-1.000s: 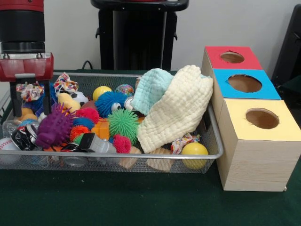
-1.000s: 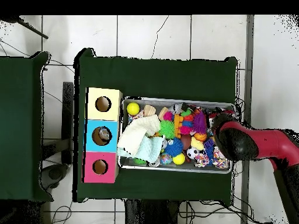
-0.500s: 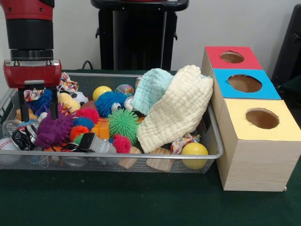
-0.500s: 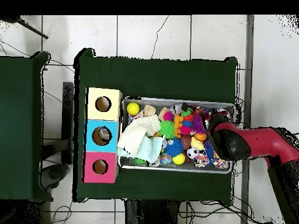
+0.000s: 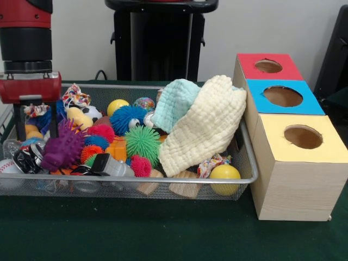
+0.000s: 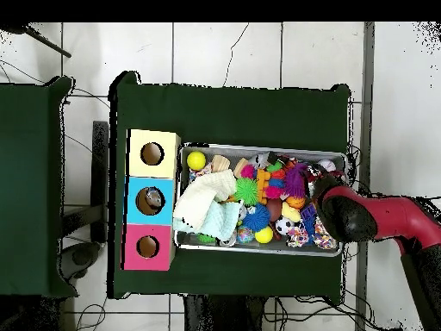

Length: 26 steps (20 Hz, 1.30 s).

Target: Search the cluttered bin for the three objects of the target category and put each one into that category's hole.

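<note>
in the front view the gripper (image 5: 36, 126) hangs at the far left end of the bin (image 5: 163, 179), its two dark fingers (image 5: 20, 122) spread wide and straddling nothing that i can make out; nothing is held between them. the tips sit down among the clutter, beside a patterned cloth knot (image 5: 37, 107) and a blue spiky ball partly hidden behind the fingers.

just right of the gripper and a little nearer the camera lies the purple spiky toy (image 5: 61, 149), close to the right finger but not between the two. its body stretches roughly along the bin's long side, so it lies along the line between the fingers rather than across it. further right come a pink spiky ball (image 5: 101, 132), a blue spiky ball (image 5: 125, 118) and a green spiky ball (image 5: 142, 141), then the mint cloth (image 5: 175, 103) and the cream cloth (image 5: 206, 124) draped over the bin's right half.

right up against the bin's right end, stands the box (image 5: 293, 163) with red, blue and yellow holes. the pictures do not say which category is wanted, so which thing counts is a guess. if a spiky ball is the target, my judgement is that the nearest lies to the gripper's right, and any catch must travel the whole length of the bin to reach a hole.
</note>
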Each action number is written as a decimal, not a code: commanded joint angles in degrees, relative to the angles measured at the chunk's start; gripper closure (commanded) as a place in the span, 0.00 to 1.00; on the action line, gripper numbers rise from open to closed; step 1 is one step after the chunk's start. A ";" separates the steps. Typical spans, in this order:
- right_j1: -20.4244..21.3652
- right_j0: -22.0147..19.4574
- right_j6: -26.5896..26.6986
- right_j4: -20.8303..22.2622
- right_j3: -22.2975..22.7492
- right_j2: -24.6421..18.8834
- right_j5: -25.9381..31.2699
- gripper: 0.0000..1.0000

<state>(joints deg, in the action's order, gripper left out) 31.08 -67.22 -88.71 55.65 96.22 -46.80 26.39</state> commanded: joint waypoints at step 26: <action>-1.43 2.27 14.91 6.49 -3.20 7.49 7.13 0.00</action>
<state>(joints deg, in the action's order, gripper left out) 33.00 -65.10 -87.06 56.09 96.16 -42.59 33.14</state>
